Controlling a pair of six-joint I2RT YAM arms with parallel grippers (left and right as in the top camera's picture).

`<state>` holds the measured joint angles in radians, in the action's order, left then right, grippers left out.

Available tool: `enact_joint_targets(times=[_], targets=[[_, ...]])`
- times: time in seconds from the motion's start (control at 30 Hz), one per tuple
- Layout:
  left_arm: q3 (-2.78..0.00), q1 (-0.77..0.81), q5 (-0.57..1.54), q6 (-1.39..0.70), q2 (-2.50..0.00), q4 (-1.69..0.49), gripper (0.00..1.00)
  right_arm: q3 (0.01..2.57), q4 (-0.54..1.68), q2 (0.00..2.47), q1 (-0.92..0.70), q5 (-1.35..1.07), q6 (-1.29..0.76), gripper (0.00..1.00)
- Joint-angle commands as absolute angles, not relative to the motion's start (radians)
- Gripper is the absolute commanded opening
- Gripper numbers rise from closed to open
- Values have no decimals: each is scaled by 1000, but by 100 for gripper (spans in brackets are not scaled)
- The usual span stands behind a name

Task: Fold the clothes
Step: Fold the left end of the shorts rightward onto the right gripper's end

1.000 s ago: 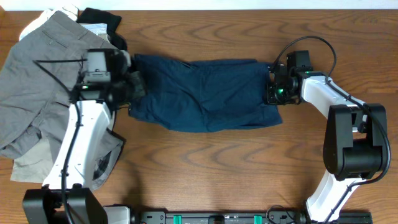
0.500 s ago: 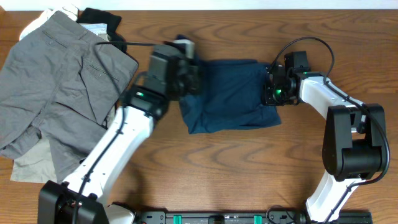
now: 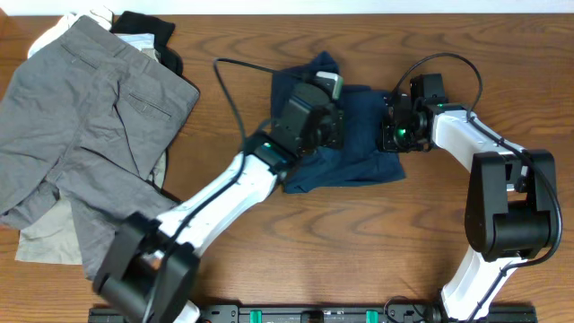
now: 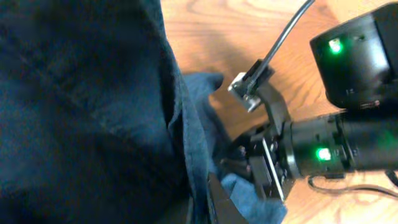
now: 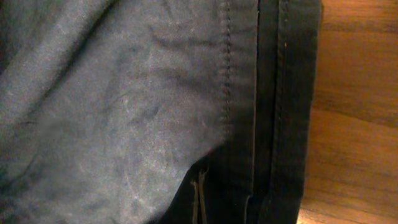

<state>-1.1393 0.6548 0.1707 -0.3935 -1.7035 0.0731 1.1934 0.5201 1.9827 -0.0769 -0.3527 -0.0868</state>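
Note:
The dark navy shorts (image 3: 359, 157) lie bunched at the table's upper middle, with the left part lifted and doubled over the right part. My left gripper (image 3: 334, 121) is over the shorts, shut on a fold of their navy cloth (image 4: 81, 112); its jaws (image 4: 205, 205) show at the bottom edge of the left wrist view. My right gripper (image 3: 391, 135) is at the shorts' right end, shut on the cloth beside a stitched hem (image 5: 267, 93); its fingers (image 5: 199, 199) press together on dark fabric. The right arm's wrist (image 4: 336, 149) shows close by in the left wrist view.
Grey shorts (image 3: 81, 117) with a welt pocket spread over the table's left side. A beige garment (image 3: 40, 238) lies under them, and black (image 3: 148, 27) and white (image 3: 54, 31) garments sit at the back left. Bare wood (image 3: 314, 251) shows in front.
My left arm has swung right, carrying the shorts' left end across and over their right half. The right gripper has stayed at the right end.

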Motion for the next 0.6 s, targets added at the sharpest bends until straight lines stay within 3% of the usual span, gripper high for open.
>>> enact_joint_targets(times=[0.0, 0.37, 0.4, 0.53, 0.57], targets=[[-1139, 674, 152, -449, -1740, 139, 6, 1151, 541, 2016, -99, -334, -95, 1], [-1139, 732, 152, -474, -1792, 277, 6, 1151, 541, 2016, -99, -334, -96, 1], [-1139, 736, 152, -474, -1792, 280, 15, 1151, 541, 2016, -99, -334, -96, 1], [-1139, 741, 152, -473, -1792, 286, 98, 1151, 541, 2016, -99, -334, -96, 1], [-1139, 740, 152, -473, -1792, 286, 98, 1151, 540, 2016, -99, -334, -96, 1]])
